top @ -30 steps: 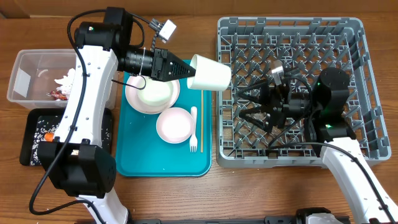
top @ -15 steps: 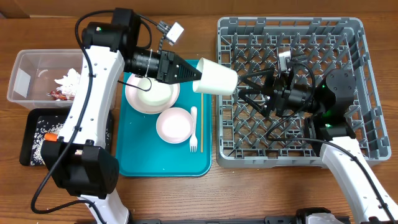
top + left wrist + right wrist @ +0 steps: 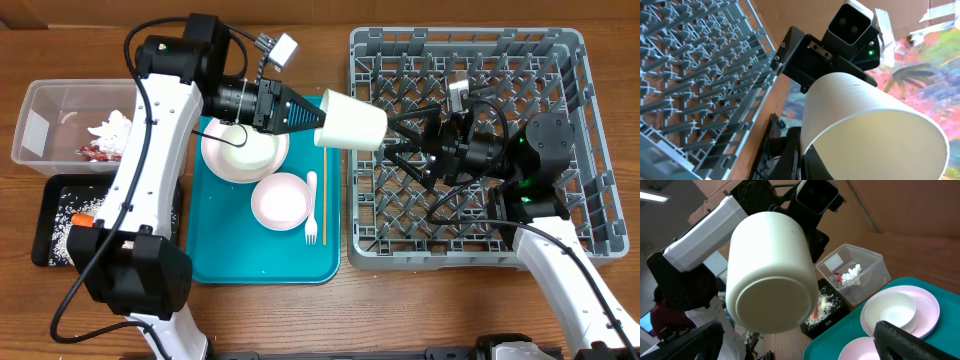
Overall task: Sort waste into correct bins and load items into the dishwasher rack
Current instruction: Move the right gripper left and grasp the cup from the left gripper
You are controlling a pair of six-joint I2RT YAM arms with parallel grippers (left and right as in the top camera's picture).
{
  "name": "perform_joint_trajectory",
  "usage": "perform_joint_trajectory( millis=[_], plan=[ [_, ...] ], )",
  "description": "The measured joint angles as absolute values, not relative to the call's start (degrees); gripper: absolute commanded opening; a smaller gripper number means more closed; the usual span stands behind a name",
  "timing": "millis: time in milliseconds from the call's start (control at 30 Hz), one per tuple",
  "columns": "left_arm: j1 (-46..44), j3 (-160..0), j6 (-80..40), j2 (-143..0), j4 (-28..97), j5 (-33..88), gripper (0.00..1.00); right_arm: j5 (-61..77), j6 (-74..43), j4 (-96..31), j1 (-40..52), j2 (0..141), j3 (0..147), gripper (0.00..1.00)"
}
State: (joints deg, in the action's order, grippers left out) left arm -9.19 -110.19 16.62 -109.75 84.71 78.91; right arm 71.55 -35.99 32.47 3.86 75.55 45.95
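My left gripper [image 3: 320,120] is shut on the rim of the white cup [image 3: 352,122], holding it on its side above the left edge of the grey dishwasher rack [image 3: 560,90]. In the left wrist view the cup [image 3: 875,130] fills the lower right, with the rack [image 3: 695,75] to the left of it. My right gripper [image 3: 396,142] stands open over the rack, facing the cup's base. Seen from the right wrist, the cup [image 3: 772,275] hangs base-on just ahead of my right gripper [image 3: 795,340], whose fingers [image 3: 915,342] are spread wide and touch nothing.
A teal tray [image 3: 230,240] carries a white plate with a bowl [image 3: 245,150], a pink plate [image 3: 280,200], a fork [image 3: 311,205] and a chopstick [image 3: 322,215]. The clear tub [image 3: 40,130] holds a napkin [image 3: 110,128] and a red wrapper [image 3: 95,152]. The black tray [image 3: 50,235] holds rice.
The left arm carried the cup to the right, up to the rack's edge. The right gripper rose and swung toward the back to face the cup, its jaws spreading wider.
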Motion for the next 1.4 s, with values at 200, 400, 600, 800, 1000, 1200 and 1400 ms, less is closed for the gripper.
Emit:
perform_joint_trajectory(
  millis=[200,400,600,800,1000,1200,1400],
  plan=[
    [-10.55,-110.19,16.23,-109.75,84.66,79.09,0.04,72.34,-36.91,36.32,4.27,75.59,45.95,1.00],
    [-10.87,-110.19,16.21,-109.75,84.64,79.11,0.04,73.67,-43.05,48.86,4.93,75.59,46.09,1.00],
    [-10.96,-110.19,16.14,-109.75,84.68,79.11,0.04,73.73,-46.33,49.95,4.93,75.61,46.09,1.00],
    [-12.05,-110.19,16.01,-109.75,84.44,79.53,0.04,73.73,-47.00,49.89,4.93,75.61,46.09,1.00],
    [-12.40,-110.19,16.01,-109.75,84.44,80.44,0.04,73.89,-47.33,49.65,4.93,75.59,46.09,0.96],
    [-12.53,-110.19,16.01,-109.75,84.47,80.64,0.04,74.13,-46.92,49.58,4.93,75.59,46.09,0.91],
    [-13.91,-110.19,16.01,-109.75,84.44,80.79,0.04,74.15,-46.61,49.56,4.93,75.59,46.09,0.87]
  ],
)
